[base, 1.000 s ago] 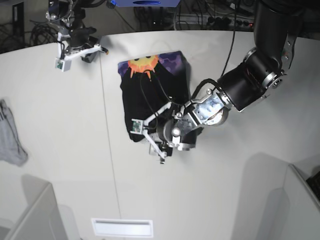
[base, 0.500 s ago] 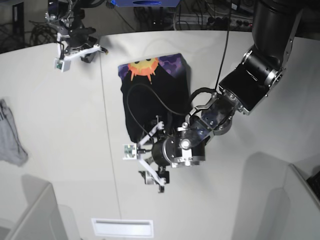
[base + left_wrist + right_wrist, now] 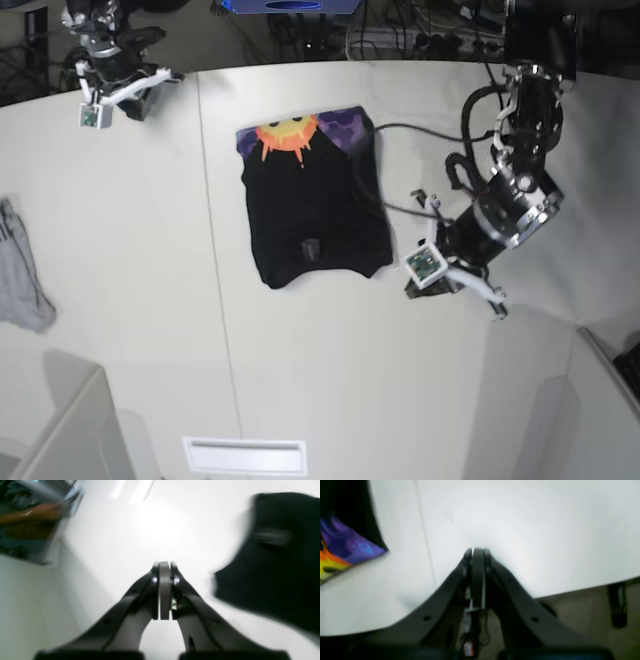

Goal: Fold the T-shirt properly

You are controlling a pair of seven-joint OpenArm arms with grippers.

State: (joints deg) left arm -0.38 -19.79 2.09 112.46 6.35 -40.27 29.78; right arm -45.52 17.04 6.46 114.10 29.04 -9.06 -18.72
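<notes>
The T-shirt [image 3: 312, 218] lies folded into a black rectangle mid-table, its orange sun and purple print showing along the far edge. My left gripper [image 3: 418, 283] hovers just right of its near right corner, apart from the cloth. In the left wrist view the left gripper [image 3: 164, 566] is shut and empty over bare table, with the black T-shirt [image 3: 275, 567] blurred to the right. My right gripper [image 3: 105, 95] is at the far left table corner. The right wrist view shows the right gripper [image 3: 477, 551] shut on nothing, and the printed T-shirt [image 3: 347, 550] corner at the left.
A small grey garment [image 3: 22, 275] lies at the table's left edge. A white slot plate [image 3: 245, 455] sits at the front. Grey partitions stand at the front left [image 3: 70, 430] and front right [image 3: 590, 400]. Cables hang behind the table.
My left gripper let go of the shirt's near edge, shut, and swung right off the cloth. The shirt now lies flat. The right arm shifted slightly further back and left.
</notes>
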